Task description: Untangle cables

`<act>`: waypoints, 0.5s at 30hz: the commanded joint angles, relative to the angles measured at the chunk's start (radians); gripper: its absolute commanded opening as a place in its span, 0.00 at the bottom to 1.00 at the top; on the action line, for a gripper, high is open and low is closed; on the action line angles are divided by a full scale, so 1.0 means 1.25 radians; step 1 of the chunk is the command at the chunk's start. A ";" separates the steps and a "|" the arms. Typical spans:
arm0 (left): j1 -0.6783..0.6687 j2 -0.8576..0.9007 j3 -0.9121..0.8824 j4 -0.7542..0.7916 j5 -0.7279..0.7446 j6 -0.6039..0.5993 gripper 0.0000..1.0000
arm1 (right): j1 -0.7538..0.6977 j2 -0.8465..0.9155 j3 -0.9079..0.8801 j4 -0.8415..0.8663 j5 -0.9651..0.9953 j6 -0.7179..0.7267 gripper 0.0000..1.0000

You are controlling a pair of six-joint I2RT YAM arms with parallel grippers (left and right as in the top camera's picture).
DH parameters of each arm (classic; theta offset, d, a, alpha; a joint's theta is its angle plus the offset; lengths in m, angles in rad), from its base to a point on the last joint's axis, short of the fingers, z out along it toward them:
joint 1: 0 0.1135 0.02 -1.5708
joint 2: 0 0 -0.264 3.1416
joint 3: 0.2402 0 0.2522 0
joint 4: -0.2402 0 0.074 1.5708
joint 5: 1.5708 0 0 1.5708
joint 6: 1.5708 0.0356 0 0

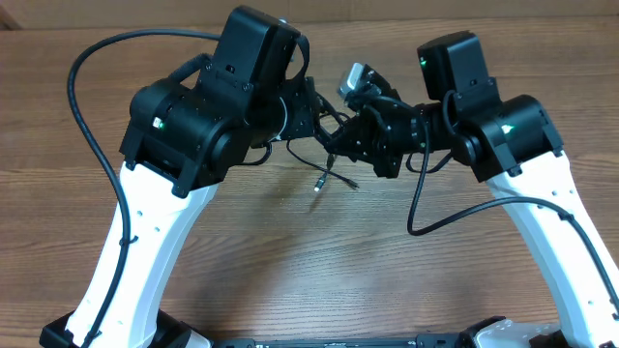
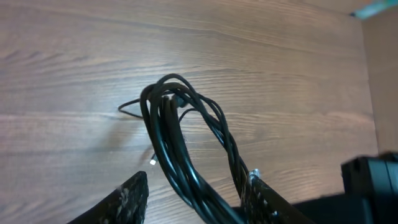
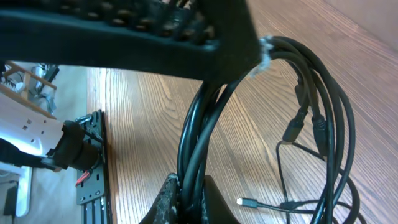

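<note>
The cables (image 2: 168, 130) are a coil of thin black cords, held up above the wooden table (image 2: 74, 74). In the overhead view the coil hangs between the two grippers, with loose plug ends (image 1: 322, 181) dangling above the table. My left gripper (image 2: 198, 179) is open, its fingers wide apart with the coil passing between them; a twisted strand lies against its right finger. My right gripper (image 3: 189, 184) is shut on a bundle of the cables (image 3: 199, 124). A loose plug end (image 3: 246, 201) hangs above the table. In the overhead view the left gripper (image 1: 324, 121) and right gripper (image 1: 340, 145) meet at mid-table.
Thick black arm wiring (image 1: 85, 116) (image 1: 430, 217) loops off the left arm and the right arm. The left gripper's finger crosses the top of the right wrist view (image 3: 124, 37). A black base plate (image 3: 93, 180) stands at the table's edge.
</note>
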 commanded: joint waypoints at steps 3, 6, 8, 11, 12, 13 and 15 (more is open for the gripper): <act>0.005 0.031 0.016 -0.015 -0.033 -0.051 0.50 | 0.021 -0.005 0.006 0.018 0.004 -0.013 0.04; 0.005 0.052 0.016 -0.014 -0.033 -0.052 0.47 | 0.031 -0.005 0.006 0.014 0.005 -0.013 0.04; 0.006 0.071 0.016 -0.014 -0.033 -0.054 0.34 | 0.038 -0.005 0.006 0.015 0.005 -0.017 0.04; 0.006 0.089 0.016 -0.015 -0.033 -0.054 0.04 | 0.038 -0.005 0.006 0.018 0.006 -0.017 0.04; 0.007 0.093 0.016 -0.014 -0.033 -0.054 0.04 | 0.038 -0.005 0.006 0.018 0.009 -0.017 0.04; 0.009 0.096 0.016 -0.013 -0.033 -0.060 0.04 | 0.037 -0.005 0.006 0.018 0.020 -0.016 0.04; 0.017 0.097 0.016 -0.011 -0.033 -0.067 0.04 | 0.037 -0.005 0.006 0.018 0.052 -0.016 0.04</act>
